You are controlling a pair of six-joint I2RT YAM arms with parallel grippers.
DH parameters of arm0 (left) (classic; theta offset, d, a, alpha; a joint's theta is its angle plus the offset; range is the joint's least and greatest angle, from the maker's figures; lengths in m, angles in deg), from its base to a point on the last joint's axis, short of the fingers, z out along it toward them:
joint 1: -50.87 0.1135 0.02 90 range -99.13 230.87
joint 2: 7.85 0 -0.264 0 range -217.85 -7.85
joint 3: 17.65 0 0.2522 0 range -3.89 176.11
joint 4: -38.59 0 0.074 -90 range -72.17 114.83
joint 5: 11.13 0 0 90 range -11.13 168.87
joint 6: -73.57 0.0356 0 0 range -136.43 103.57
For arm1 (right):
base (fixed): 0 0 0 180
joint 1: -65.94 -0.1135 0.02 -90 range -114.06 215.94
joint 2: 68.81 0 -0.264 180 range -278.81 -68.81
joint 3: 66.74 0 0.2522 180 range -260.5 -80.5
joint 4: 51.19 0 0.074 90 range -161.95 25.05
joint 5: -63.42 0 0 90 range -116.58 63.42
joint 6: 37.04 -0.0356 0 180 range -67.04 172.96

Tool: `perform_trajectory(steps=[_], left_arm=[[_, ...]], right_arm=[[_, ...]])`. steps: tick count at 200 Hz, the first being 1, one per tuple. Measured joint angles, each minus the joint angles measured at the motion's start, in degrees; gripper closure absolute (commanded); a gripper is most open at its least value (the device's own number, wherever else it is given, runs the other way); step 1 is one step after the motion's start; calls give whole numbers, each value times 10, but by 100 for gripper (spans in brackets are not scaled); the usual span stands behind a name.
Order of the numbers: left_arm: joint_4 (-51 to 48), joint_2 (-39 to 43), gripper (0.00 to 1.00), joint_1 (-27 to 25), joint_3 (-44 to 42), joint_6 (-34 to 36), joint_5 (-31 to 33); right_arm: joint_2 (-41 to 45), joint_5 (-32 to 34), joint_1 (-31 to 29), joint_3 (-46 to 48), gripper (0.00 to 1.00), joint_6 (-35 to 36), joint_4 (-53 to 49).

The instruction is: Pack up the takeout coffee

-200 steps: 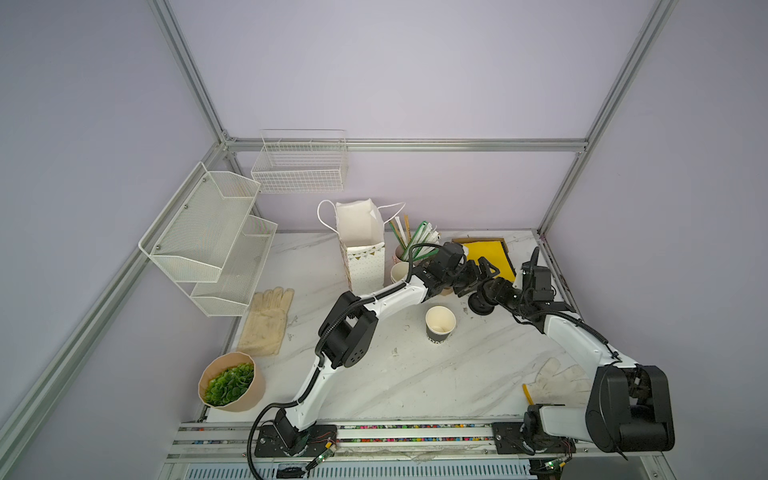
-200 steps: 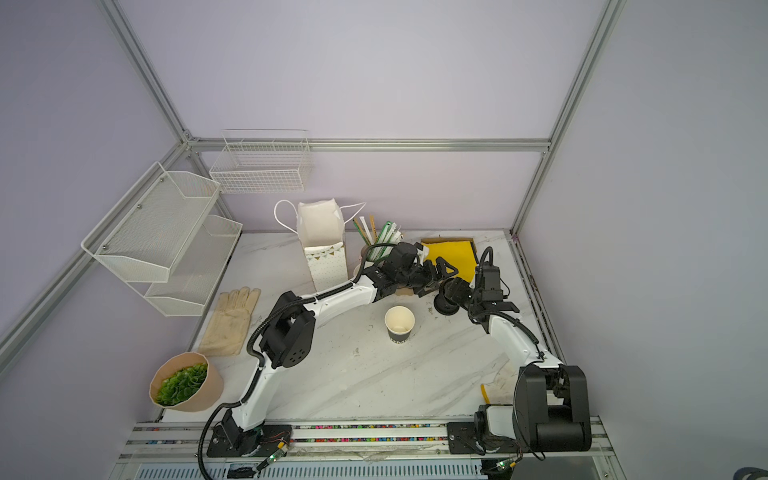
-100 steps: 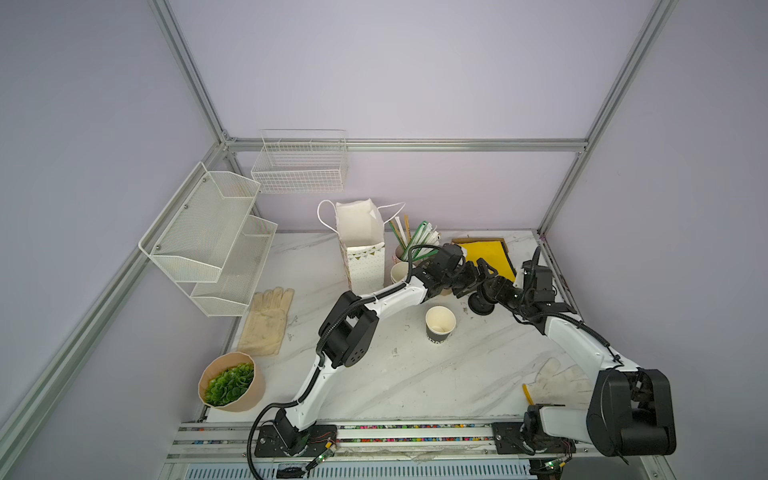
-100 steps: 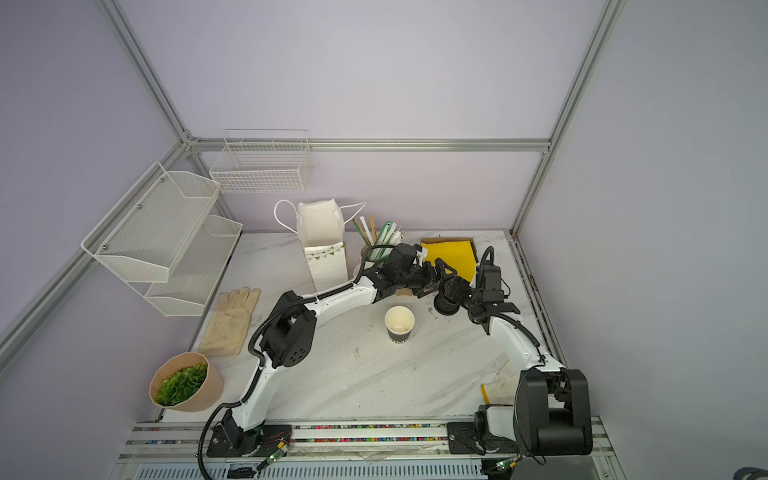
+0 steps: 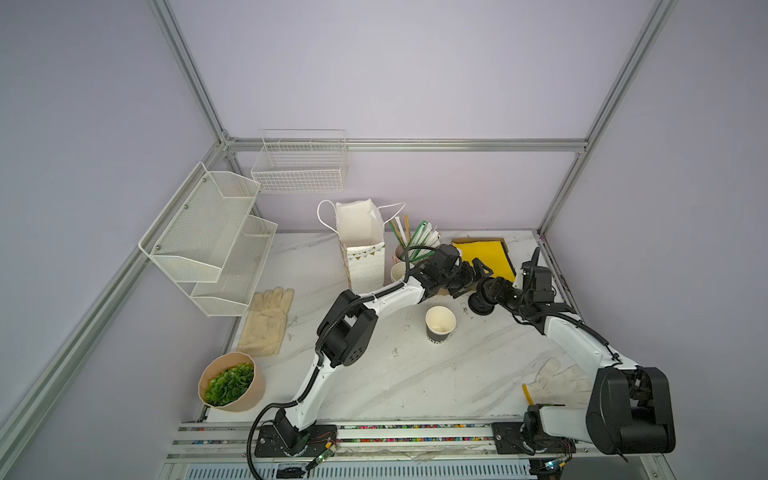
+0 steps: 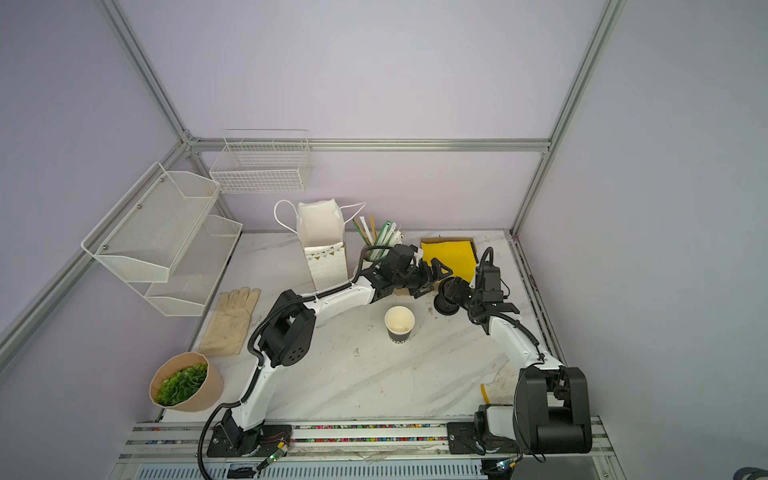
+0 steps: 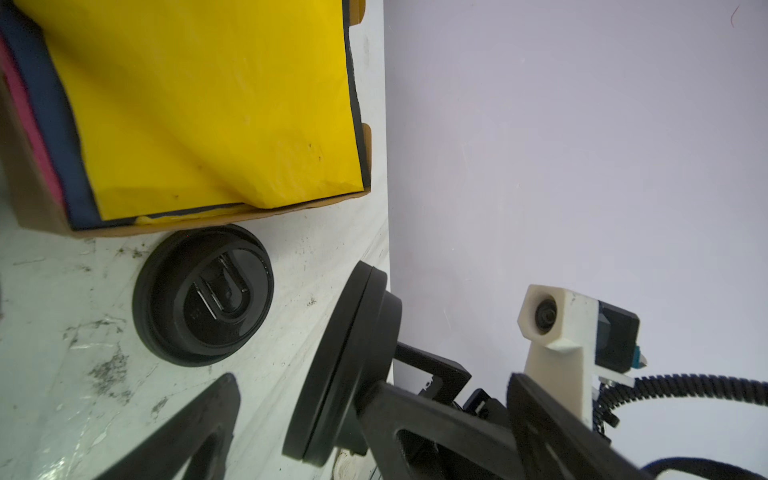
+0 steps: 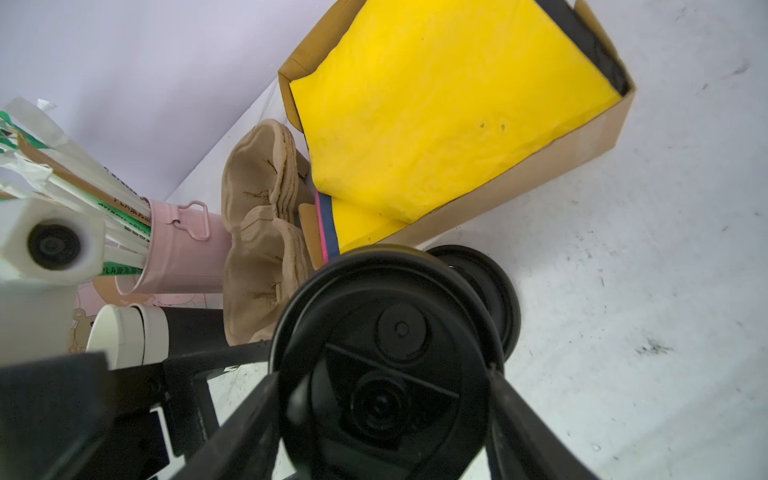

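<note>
Two stacked round glossy black lids fill right tool [image 8: 384, 372].

This is a robotics lab test cell. Plain lilac wall panels [image 5: 395, 75] set in an aluminium frame [image 5: 407, 144] box in a marble-patterned tabletop [image 5: 415, 374], and a left arm [image 5: 390, 301] and a right arm [image 5: 573, 336] are bolted to a slotted rail [image 5: 415, 434] along its front edge, with loose wiring showing. The café things stand as staged props: a paper gift bag [image 5: 361, 245], a paper coffee cup [image 5: 440, 324], a pink pail [image 8: 183, 249] of wrapped straws [image 5: 419, 237], and a wire basket [image 5: 299, 166] hung on the back wall.
</note>
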Motion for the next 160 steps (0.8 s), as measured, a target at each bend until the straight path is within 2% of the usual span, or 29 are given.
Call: perform_trajectory(steps=[78,160], left_arm=[[12,4,2,-4,0,-10,1],[24,54,2,-11,-14,-5,16]], right_arm=[[-6,-2,0,1,52,0,3],[-6,-3,0,3,52,0,9]])
